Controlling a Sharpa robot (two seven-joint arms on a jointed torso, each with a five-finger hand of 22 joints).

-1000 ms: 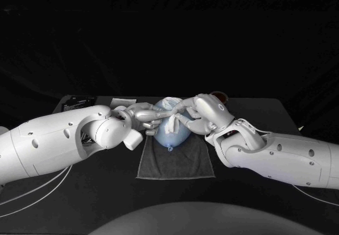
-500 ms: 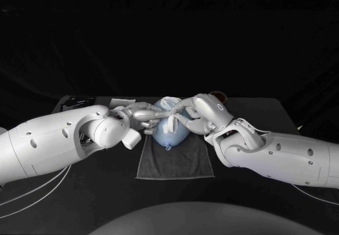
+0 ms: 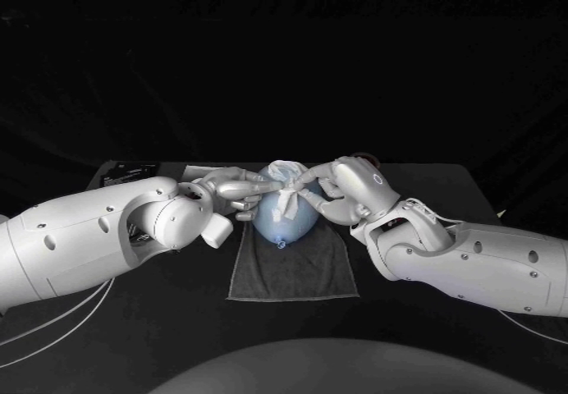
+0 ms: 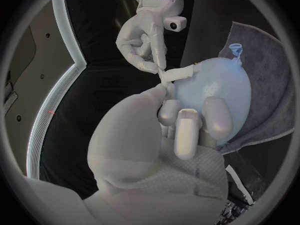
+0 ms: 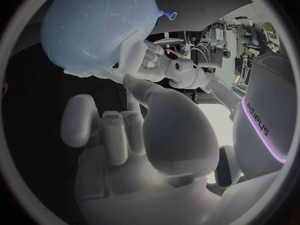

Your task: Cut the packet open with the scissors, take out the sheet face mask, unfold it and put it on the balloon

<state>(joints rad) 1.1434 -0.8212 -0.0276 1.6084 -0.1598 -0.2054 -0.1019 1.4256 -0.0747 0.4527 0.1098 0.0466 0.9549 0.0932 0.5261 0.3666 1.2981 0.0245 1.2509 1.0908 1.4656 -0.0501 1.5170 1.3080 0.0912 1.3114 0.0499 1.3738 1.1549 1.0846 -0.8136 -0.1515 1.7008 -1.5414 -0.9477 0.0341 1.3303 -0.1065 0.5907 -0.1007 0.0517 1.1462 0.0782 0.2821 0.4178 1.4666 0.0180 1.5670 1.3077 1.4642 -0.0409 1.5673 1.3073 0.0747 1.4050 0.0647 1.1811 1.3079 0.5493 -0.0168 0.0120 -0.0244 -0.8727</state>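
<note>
Tally:
- balloon, pale blue: one
- sheet face mask, white: one
- grey towel: one
- hands: two, left hand and right hand
- dark flat item, kind unclear: one

Left hand and right hand have barely moved, and the balloon still rests on the towel; its knot sits in about the same place.

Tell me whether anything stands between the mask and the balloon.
Nothing visible does. The left hand and right hand pinch the mask, and it already lies against the balloon on the towel.
</note>
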